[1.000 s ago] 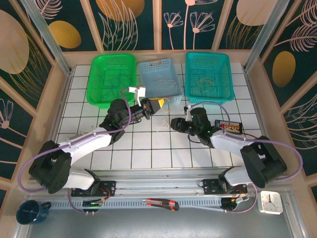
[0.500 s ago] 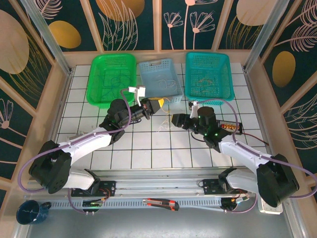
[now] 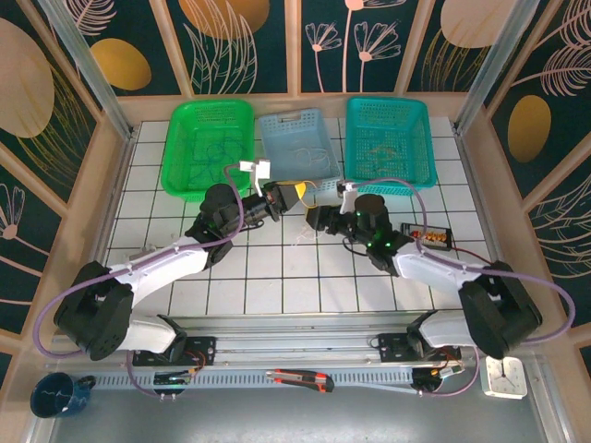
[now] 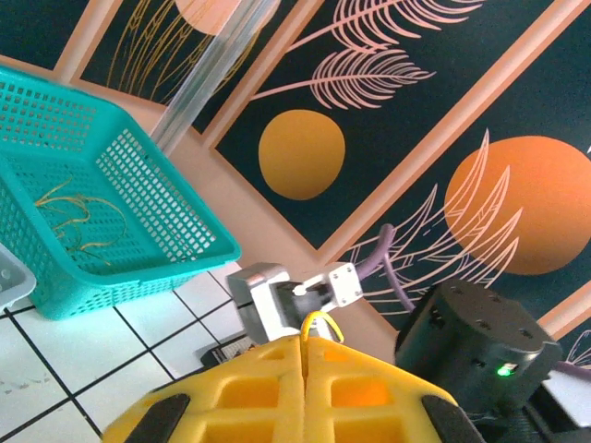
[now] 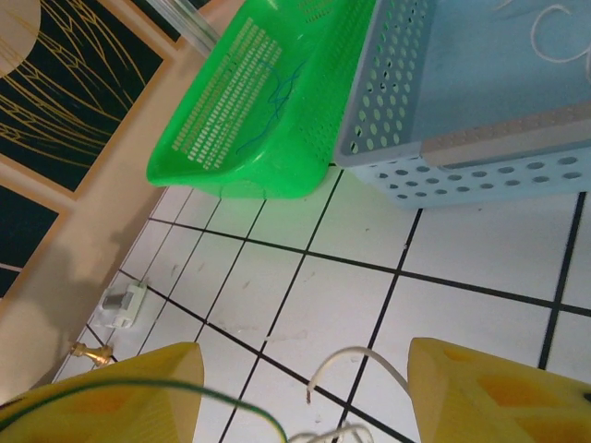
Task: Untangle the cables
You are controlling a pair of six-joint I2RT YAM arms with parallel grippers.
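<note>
My left gripper [image 3: 294, 195] hovers near the blue basket's front edge. Seen from the left wrist, this gripper [image 4: 305, 340] is shut on a thin yellow wire [image 4: 320, 320] that loops out above the closed yellow tips. A small loose tangle of cables [image 3: 302, 236] lies on the white tiles just below and between the two grippers. My right gripper [image 3: 315, 219] is close beside the left one and stands open. In the right wrist view, a white wire [image 5: 362, 358] reaches the edge of the right gripper's right finger, and a green wire [image 5: 189, 397] runs across its left finger.
Three baskets line the back: green [image 3: 185, 175], blue [image 3: 273, 157] and teal [image 3: 349, 148], each with a few wires inside. A black connector board [image 3: 430, 237] lies right of the right arm. A box cutter [image 3: 300, 377], clock [image 3: 505, 377] and mug [image 3: 60, 395] sit near the front rail.
The right gripper has moved left and toward the back, closing in on the left gripper. The left arm has stayed where it was, still holding the yellow wire.
</note>
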